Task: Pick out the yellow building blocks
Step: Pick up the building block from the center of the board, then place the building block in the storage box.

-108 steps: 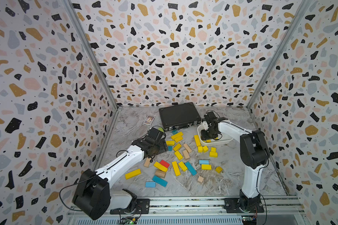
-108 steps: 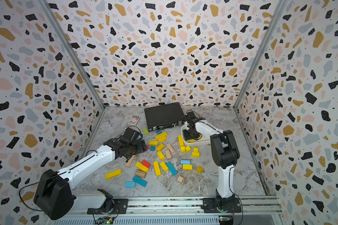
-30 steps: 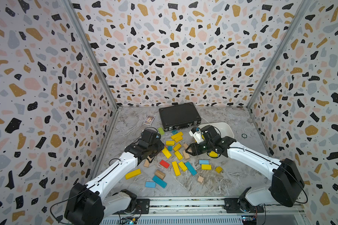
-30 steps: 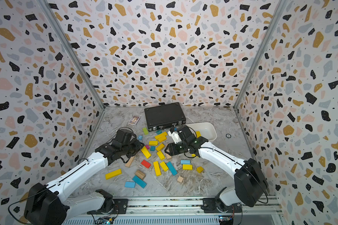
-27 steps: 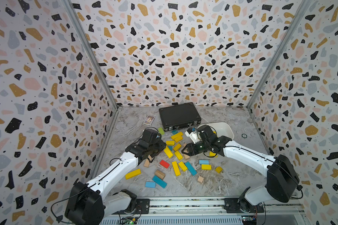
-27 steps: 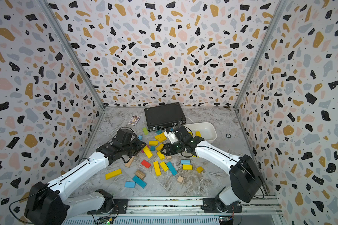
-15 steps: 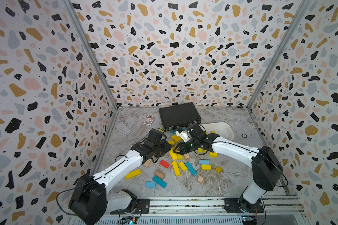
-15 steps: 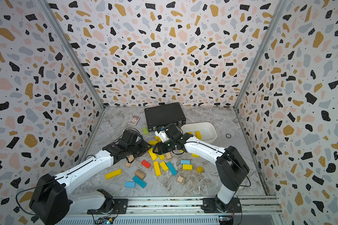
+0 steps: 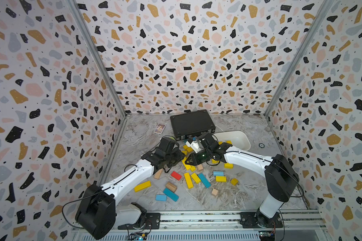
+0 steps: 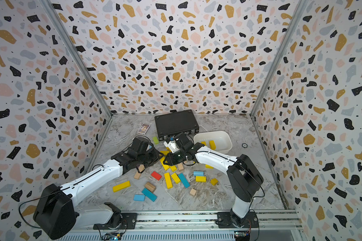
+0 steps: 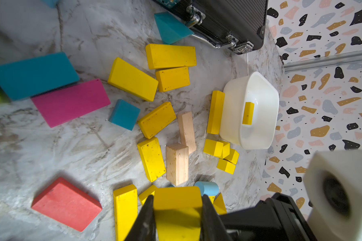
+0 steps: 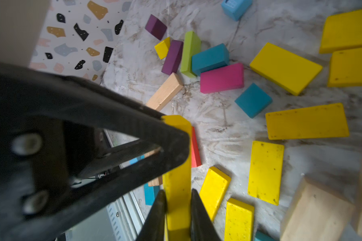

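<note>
Right wrist view gives you the clearest read: your right claw [image 12: 177, 195] is pressed together on the narrow sides of a yellow bar [image 12: 177, 177], a fingertip flat against each side. The black fingers of your left claw cross the same bar farther along, near its far end. On the left wrist view, the left claw [image 11: 177, 198] pinches that bar across its broad face, so both claws are clamped on one piece. You cannot tell from these views whether the bar touches the desk [image 9: 238, 194].

Most of the yellow building blocks [image 9: 188, 179] lie loose on the desk, spread from in front of the black case [image 10: 176, 123] toward the near edge and mixed with a red block [image 9: 176, 175], teal blocks [image 9: 204, 180] and tan blocks [image 9: 214, 192]. One long yellow piece [image 11: 215, 112] lies against the wall of the white tub [image 10: 228, 146], with a few small yellow cubes [image 11: 213, 147] just beside it. Inside the tub you can see two yellow blocks [image 10: 212, 144] in a top view.
</note>
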`<control>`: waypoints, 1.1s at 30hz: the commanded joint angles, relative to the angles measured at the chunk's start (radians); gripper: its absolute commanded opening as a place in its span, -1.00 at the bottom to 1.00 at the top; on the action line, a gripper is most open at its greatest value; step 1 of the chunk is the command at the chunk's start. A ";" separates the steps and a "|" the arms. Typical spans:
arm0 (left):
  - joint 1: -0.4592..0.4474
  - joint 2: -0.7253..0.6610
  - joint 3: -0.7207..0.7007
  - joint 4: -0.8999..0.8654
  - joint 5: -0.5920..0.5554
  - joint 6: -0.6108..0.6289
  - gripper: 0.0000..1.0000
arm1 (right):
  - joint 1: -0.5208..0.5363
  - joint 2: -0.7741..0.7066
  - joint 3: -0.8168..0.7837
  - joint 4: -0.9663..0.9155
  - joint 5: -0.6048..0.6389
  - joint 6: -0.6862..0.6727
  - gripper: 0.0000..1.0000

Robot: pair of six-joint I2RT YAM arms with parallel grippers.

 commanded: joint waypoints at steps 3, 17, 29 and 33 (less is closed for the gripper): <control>-0.006 0.017 0.043 0.072 0.019 0.023 -0.33 | -0.001 -0.044 -0.002 0.009 0.043 -0.003 -0.94; 0.030 0.021 0.079 -0.138 -0.174 0.116 0.68 | -0.341 -0.204 -0.025 -0.350 0.513 -0.269 -1.00; 0.046 0.030 0.077 -0.210 -0.179 0.148 0.28 | -0.398 0.104 0.179 -0.419 0.877 -0.442 -1.00; 0.046 0.056 0.080 -0.226 -0.158 0.153 0.27 | -0.406 0.186 0.217 -0.416 0.896 -0.440 -0.96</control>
